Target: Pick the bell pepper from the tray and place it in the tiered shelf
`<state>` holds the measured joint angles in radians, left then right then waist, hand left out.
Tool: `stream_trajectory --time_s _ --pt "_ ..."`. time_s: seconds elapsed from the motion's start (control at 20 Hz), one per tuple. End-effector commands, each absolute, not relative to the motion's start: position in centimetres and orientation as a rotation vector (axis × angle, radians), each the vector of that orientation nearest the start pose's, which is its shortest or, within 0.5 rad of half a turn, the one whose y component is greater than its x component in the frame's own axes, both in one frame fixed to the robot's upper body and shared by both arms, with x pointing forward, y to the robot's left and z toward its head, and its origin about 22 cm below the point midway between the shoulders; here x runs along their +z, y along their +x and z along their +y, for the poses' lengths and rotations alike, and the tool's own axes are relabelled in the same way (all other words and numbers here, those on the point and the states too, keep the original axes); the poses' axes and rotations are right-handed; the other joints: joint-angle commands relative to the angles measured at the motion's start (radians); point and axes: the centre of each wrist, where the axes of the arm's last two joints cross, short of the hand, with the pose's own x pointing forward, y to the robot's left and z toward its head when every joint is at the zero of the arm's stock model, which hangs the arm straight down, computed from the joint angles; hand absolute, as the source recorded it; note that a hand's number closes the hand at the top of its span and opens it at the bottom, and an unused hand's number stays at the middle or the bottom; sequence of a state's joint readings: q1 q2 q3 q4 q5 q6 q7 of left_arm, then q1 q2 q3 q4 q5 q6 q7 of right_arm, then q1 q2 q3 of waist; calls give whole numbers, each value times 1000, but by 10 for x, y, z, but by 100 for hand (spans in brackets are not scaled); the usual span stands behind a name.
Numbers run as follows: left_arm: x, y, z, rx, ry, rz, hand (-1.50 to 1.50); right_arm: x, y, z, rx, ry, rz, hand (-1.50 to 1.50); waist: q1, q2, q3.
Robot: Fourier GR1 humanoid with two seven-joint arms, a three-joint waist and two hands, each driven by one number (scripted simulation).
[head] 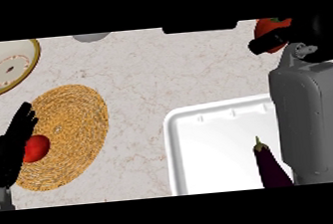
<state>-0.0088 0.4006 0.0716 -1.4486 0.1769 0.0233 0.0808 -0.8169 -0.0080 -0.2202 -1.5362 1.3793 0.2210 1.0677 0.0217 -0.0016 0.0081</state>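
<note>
The red bell pepper (271,25) is up at the far right of the counter, off the tray, partly hidden by my right hand (306,31), whose fingers curl round it. The grey right forearm (310,116) reaches up across the right side of the white tray (200,131). My left hand (6,148) rests open at the left edge, fingers up. A dark flat shape (199,27) shows at the top edge; I cannot tell whether it belongs to the tiered shelf.
A purple eggplant (273,167) lies in the tray beside the forearm. A round woven mat (71,127) with a red round fruit (37,148) lies at left. A cream bowl (3,68) sits at top left, a grey object (91,37) at the top edge.
</note>
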Motion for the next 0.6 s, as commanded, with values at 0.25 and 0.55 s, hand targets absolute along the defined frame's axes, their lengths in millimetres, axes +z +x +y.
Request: stream_trajectory --time_s 0.25,0.55 --pt "0 227 353 -62 253 -1324 0 315 354 -160 -120 -1425 -1004 150 -11 0 -9" --pt "6 242 348 -39 258 -1351 0 357 352 -154 -167 -1500 -1052 150 -16 1 -9"
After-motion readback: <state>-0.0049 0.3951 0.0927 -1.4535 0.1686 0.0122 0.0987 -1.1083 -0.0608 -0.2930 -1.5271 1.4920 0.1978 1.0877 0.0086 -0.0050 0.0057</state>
